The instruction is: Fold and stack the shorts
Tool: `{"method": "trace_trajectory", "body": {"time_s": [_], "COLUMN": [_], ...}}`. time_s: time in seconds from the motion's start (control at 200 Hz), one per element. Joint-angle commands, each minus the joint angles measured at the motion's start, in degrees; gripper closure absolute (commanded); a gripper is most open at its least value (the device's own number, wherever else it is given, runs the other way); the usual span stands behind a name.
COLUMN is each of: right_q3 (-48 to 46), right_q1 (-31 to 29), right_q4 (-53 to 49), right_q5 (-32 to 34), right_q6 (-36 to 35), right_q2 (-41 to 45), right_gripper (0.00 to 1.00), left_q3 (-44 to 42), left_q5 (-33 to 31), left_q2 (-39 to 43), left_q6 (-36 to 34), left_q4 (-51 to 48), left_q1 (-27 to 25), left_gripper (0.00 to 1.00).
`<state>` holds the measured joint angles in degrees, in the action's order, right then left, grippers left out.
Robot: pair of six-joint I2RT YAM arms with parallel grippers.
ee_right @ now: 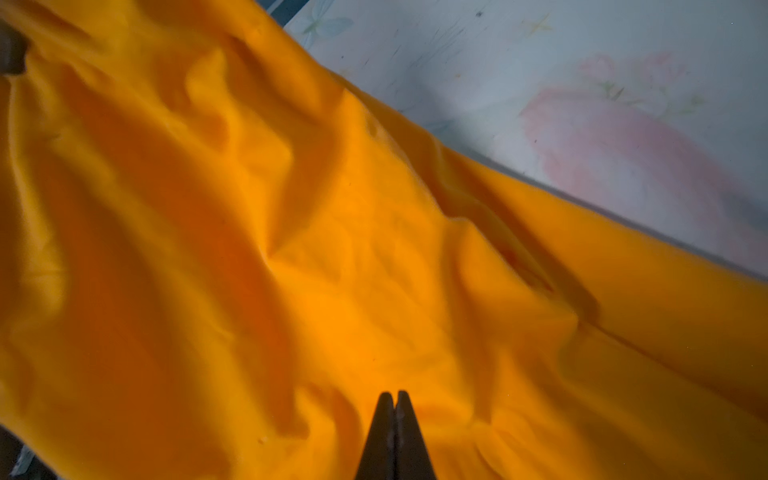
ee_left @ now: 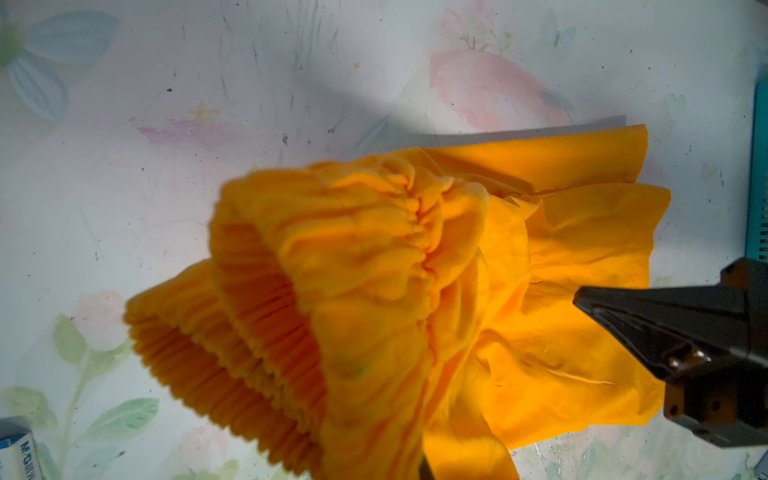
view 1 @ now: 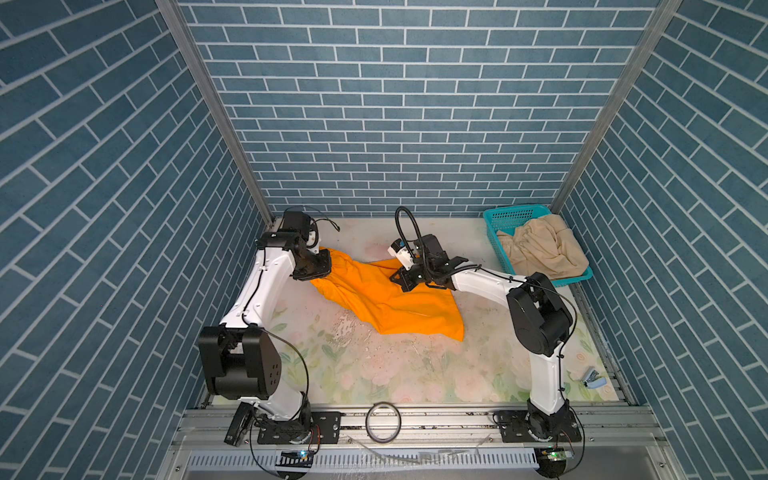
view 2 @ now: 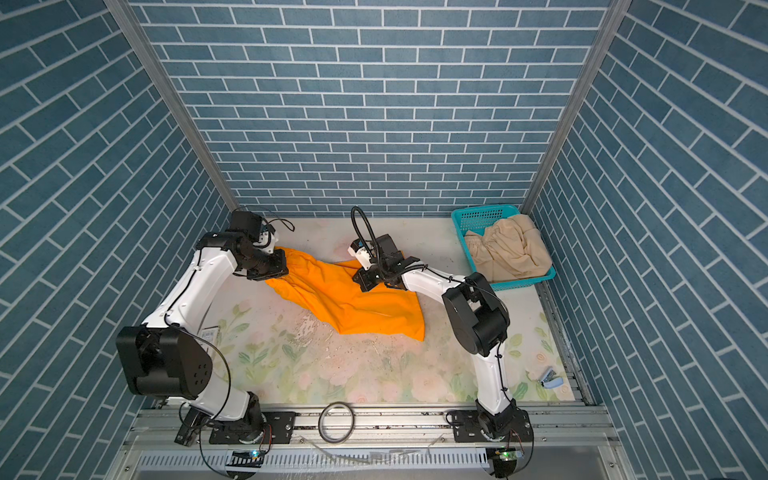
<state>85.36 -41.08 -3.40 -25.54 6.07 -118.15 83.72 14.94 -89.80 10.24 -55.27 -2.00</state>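
Observation:
The orange shorts lie stretched across the middle of the floral table in both top views. My left gripper is shut on their gathered elastic waistband at the left end and holds it raised; the bunched cloth hides its jaws in the left wrist view. My right gripper hovers over the middle of the cloth. Its fingertips are pressed together with nothing between them. The beige shorts lie crumpled in the teal basket at the back right.
A black ring lies on the front rail. A small blue stapler sits at the front right of the mat. A small white-and-blue box lies near the left arm. Blue brick walls enclose three sides.

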Motion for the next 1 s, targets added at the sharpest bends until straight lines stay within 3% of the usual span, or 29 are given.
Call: {"method": "trace_trajectory", "body": {"time_s": [0.0, 0.2, 0.515, 0.685, 0.995], "right_q3": [3.3, 14.6, 24.7, 20.5, -0.6], "right_q1": [-0.8, -0.8, -1.0, -1.0, -2.4], "right_q4": [2.9, 2.4, 4.2, 4.9, 3.5], "right_q5": [1.1, -2.8, -1.6, -0.6, -4.1], "right_q6": [1.8, 4.1, 7.5, 5.3, -5.3], "right_q2": [-5.5, -16.6, -25.5, -20.2, -1.5], "right_gripper": [1.00, 1.00, 1.00, 1.00, 1.00], "left_q3": [2.4, 3.5, 5.0, 7.1, 11.2], "left_q5": [-0.7, -0.5, -0.8, -5.2, -8.4], "left_q2": [-0.5, -0.6, -0.5, -2.0, -5.0], "left_q6": [-1.3, -1.2, -1.8, -2.5, -3.4], "left_q4": [-1.8, -2.1, -3.3, -5.8, -7.8], "left_q1": [-0.9, -1.3, -3.0, -2.9, -2.9], "left_gripper": [1.00, 1.00, 1.00, 1.00, 1.00]}}
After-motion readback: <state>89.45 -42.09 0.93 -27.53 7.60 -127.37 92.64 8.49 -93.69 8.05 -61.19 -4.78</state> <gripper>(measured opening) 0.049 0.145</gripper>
